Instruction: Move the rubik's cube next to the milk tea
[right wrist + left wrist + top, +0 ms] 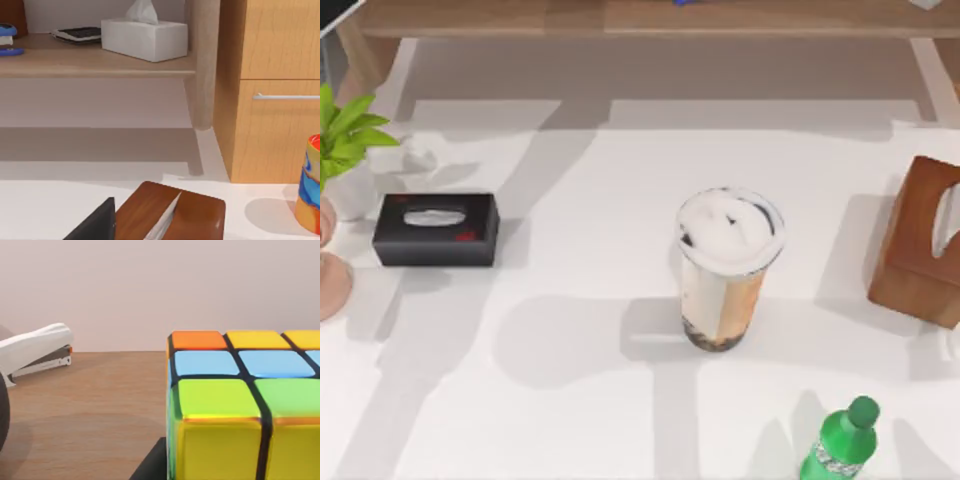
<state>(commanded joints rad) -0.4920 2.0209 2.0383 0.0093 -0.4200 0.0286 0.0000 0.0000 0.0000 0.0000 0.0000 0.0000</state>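
You'll find the milk tea (pixel 725 270) upright near the middle of the white counter (pixel 570 380); a black tissue box (pixel 436 229) lies well to its left, a brown tissue box (pixel 923 240) at the right edge, a green bottle (pixel 840 445) toward the near right; your left wrist view has the rubik's cube (pixel 245 405) close up on a wooden surface (pixel 85 410), a white stapler (pixel 35 347) beyond; whether either gripper is open, you cannot tell.
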